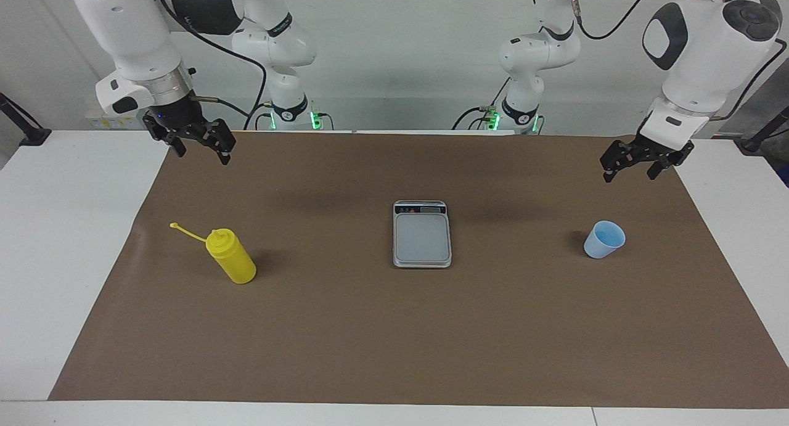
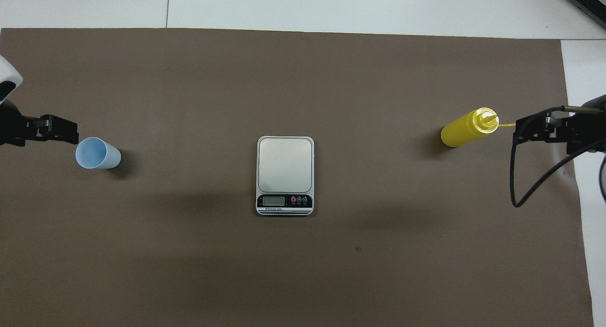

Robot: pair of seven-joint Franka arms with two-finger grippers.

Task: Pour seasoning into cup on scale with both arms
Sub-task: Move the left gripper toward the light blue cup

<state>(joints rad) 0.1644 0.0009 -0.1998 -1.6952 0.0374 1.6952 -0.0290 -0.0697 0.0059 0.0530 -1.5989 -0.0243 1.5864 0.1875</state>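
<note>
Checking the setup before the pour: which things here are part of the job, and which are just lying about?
Job: yellow bottle, blue cup, scale, left gripper and right gripper, both open.
Lying about: the brown mat and a black device at the table's corner.

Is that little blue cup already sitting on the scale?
No. The cup stands upright on the brown mat toward the left arm's end, apart from the scale, whose plate is bare.

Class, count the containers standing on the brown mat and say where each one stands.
2. The yellow squeeze bottle stands toward the right arm's end; the light-blue cup toward the left arm's end. None appears hidden.
</note>
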